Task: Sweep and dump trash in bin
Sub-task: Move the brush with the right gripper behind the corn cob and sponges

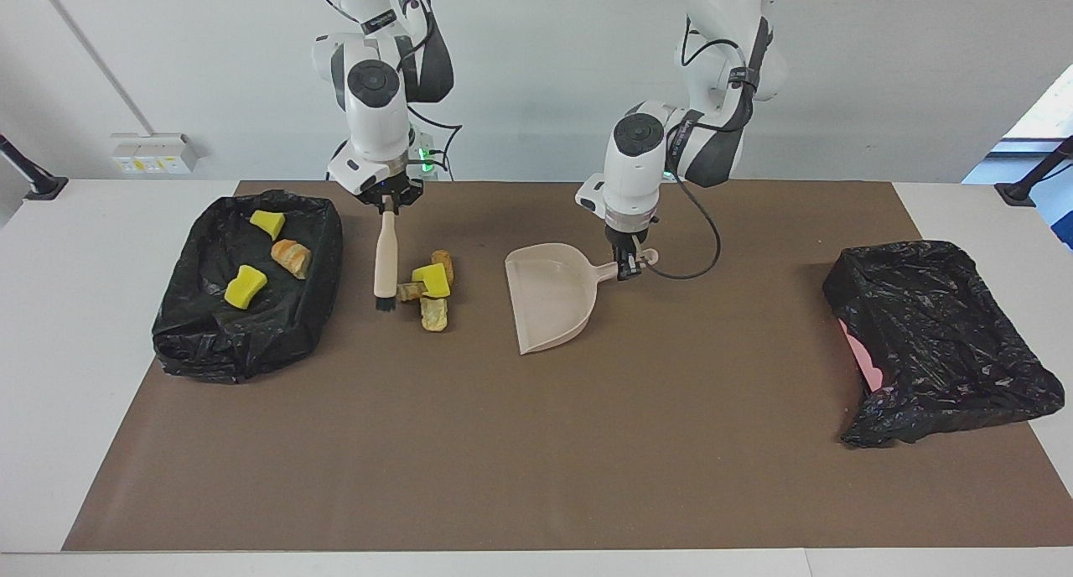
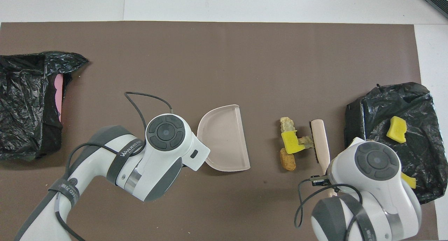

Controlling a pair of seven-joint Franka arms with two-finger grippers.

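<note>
A loose pile of trash, yellow and tan chunks, lies on the brown mat. My right gripper is shut on the top of a beige brush. The brush is held at a slant with its dark bristles low, beside the pile toward the right arm's end. My left gripper is shut on the handle of the beige dustpan. The pan rests on the mat, its mouth apart from the pile. A black-bagged bin holds three more chunks.
A second black-bagged bin, with a pink patch showing, sits at the left arm's end. The brown mat covers most of the white table. In the overhead view both arms' wrists hide their grippers.
</note>
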